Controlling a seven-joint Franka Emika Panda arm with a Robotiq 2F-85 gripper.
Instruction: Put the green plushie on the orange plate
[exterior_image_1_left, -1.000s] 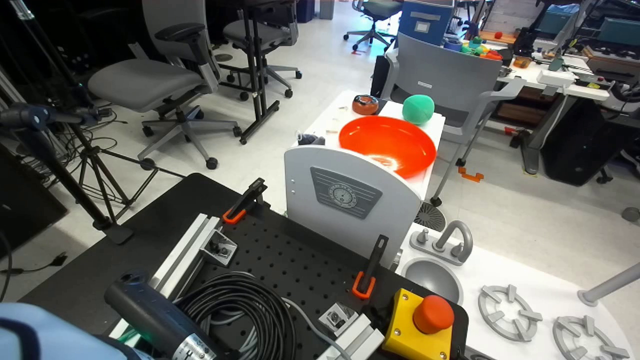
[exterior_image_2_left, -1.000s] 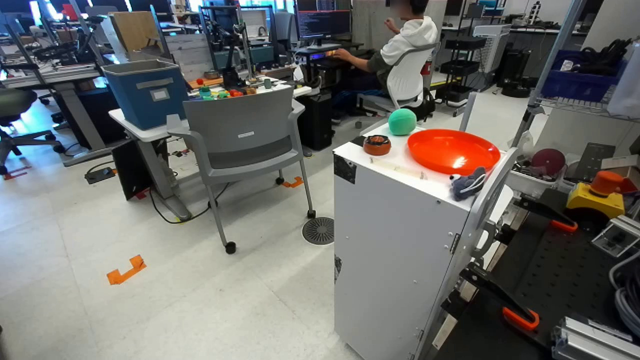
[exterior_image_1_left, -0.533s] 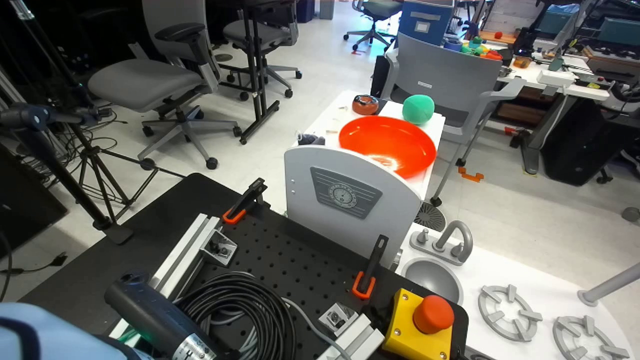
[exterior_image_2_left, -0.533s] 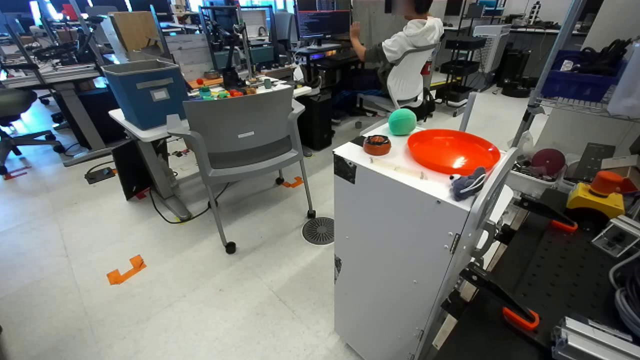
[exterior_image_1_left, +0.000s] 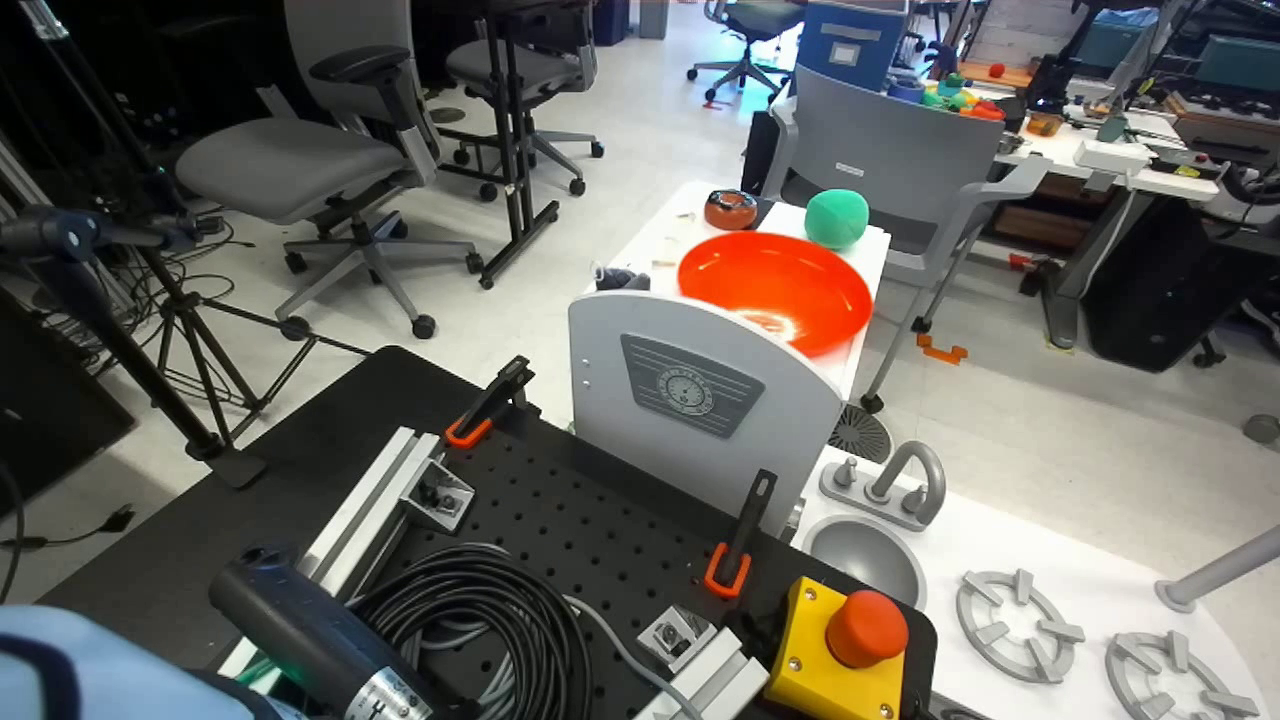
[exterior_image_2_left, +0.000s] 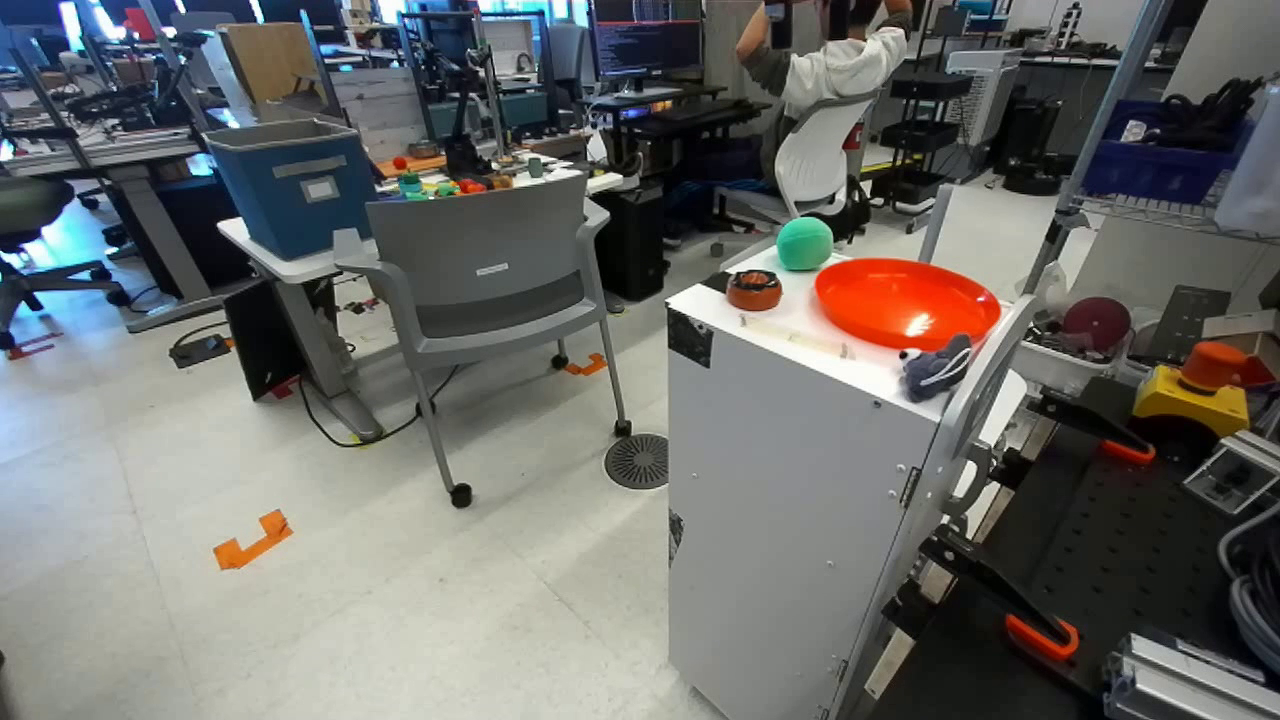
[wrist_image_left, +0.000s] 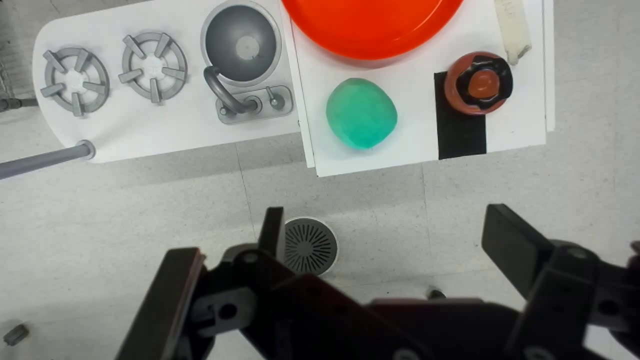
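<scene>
Foremost, could send the green plushie (wrist_image_left: 361, 114) rolling off the white top (wrist_image_left: 415, 135), past its lower edge in the wrist view, down to the floor (wrist_image_left: 125, 215); likely cause: nudging a round flank sideways before straddling it, so near that edge. Could also bump the orange plate (wrist_image_left: 372, 47), at the top of that view and just beside the plushie, by reaching too far up the frame, or snag its raised rim by carrying too low. Might squeeze the plushie out by pinching high on the curve. With so wide a spread, could knock the brown ring-shaped thing (wrist_image_left: 478, 83) at upper right or the grey tap (wrist_image_left: 235, 105) at upper left.

Position of plushie: upper centre of the wrist view, resting on the white top, outside the plate; higher in the frame than the gripper (wrist_image_left: 386, 232) at lower centre, and slightly left of the middle of its gap. Well apart. Unclenched, with jaws spread wide, holding nothing; between them, just floor and part of a drain cover (wrist_image_left: 312, 247).
</scene>
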